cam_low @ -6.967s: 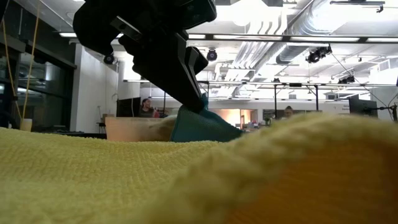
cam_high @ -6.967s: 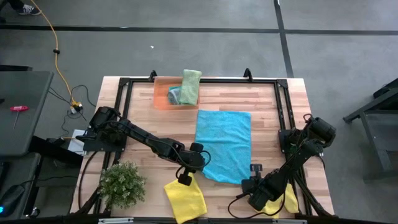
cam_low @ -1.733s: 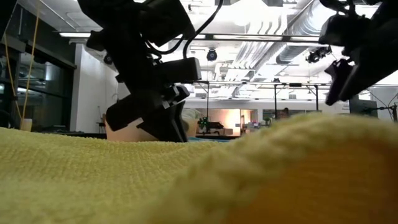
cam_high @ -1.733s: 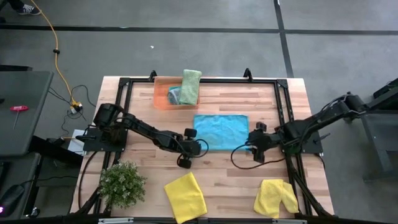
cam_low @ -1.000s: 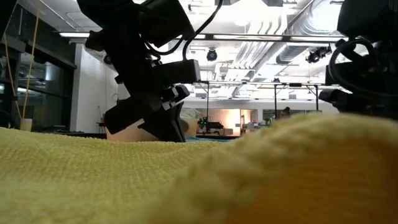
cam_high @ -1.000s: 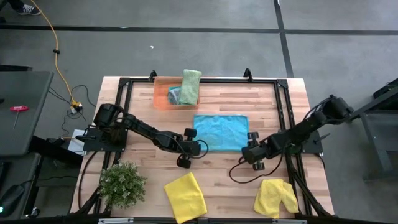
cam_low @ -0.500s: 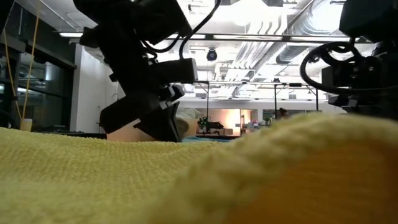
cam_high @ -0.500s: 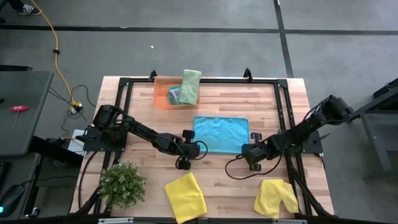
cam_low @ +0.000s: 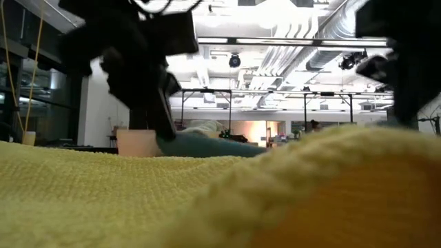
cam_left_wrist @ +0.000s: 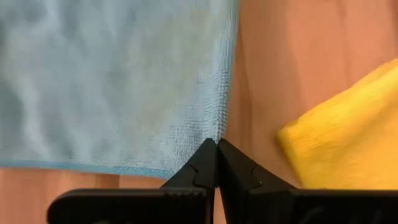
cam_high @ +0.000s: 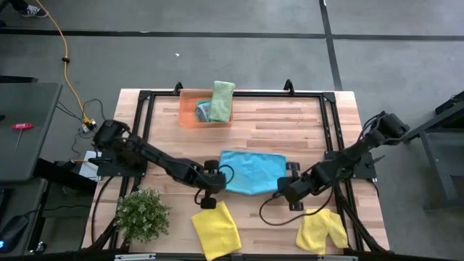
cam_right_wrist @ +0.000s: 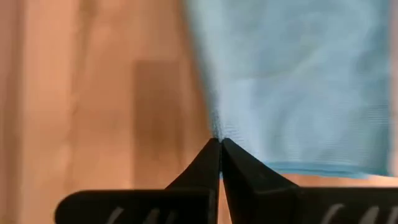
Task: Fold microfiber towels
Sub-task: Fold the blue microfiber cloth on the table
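While both dark arms are reaching in over the pale wooden slatted table (cam_high: 319, 119), each one is pinching a near corner of the folded teal-blue microfiber towel (cam_high: 250, 172) lying at the table's middle. The left gripper (cam_left_wrist: 216, 144) is clamped tight on the towel's edge at its left corner, fingertips pressed together on the cloth. The right gripper (cam_right_wrist: 219, 142) is doing likewise at the right corner, its fingers closed on the hem. Nearer the front edge, two soft yellow towels are lying: a flat left yellow towel (cam_high: 216, 230) and a rumpled right yellow towel (cam_high: 321, 230). At the far edge, a flat orange rectangular tray (cam_high: 190, 109) is holding a folded light green towel (cam_high: 222, 100). A small bushy green plant (cam_high: 142, 214) is sitting at the front left corner.
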